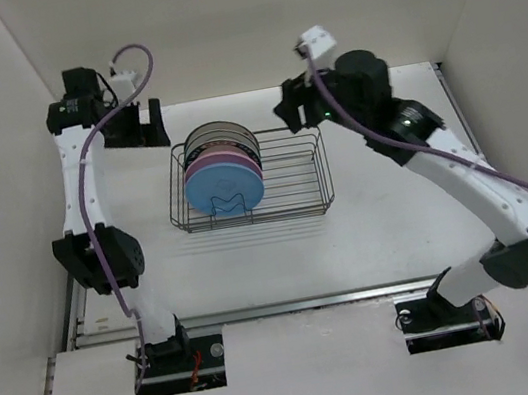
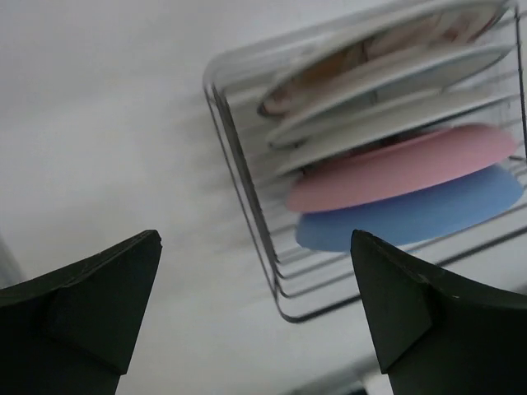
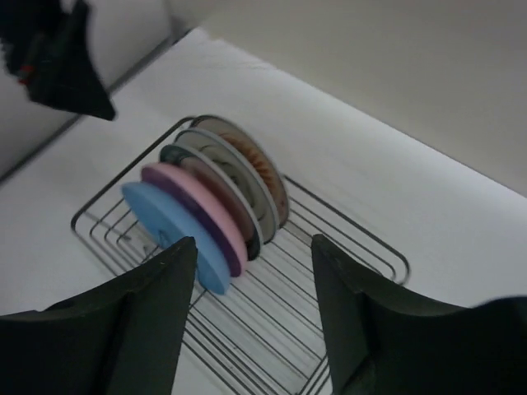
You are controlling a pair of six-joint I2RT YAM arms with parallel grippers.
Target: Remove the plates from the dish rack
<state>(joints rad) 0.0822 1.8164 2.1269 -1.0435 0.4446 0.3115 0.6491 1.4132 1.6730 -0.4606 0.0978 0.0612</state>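
The dark wire dish rack (image 1: 291, 178) sits mid-table. Several plates stand upright in its left half: a light blue plate (image 1: 225, 189) in front, a pink plate (image 1: 221, 163) behind it, then grey-ringed and patterned ones (image 1: 218, 136). My left gripper (image 1: 136, 128) is open and empty, behind and left of the rack. My right gripper (image 1: 294, 106) is open and empty, above the rack's far right corner. The left wrist view shows the rack (image 2: 247, 206), blue plate (image 2: 412, 216) and pink plate (image 2: 403, 169) beyond the open gripper (image 2: 255, 247). The right wrist view shows the blue plate (image 3: 169, 226) and rack (image 3: 346, 239) below the open gripper (image 3: 254, 247).
White walls close in the table on the left, back and right. The rack's right half (image 1: 294, 167) holds no plates. The left arm's gripper shows as a dark shape (image 3: 58, 58) at the top left of the right wrist view.
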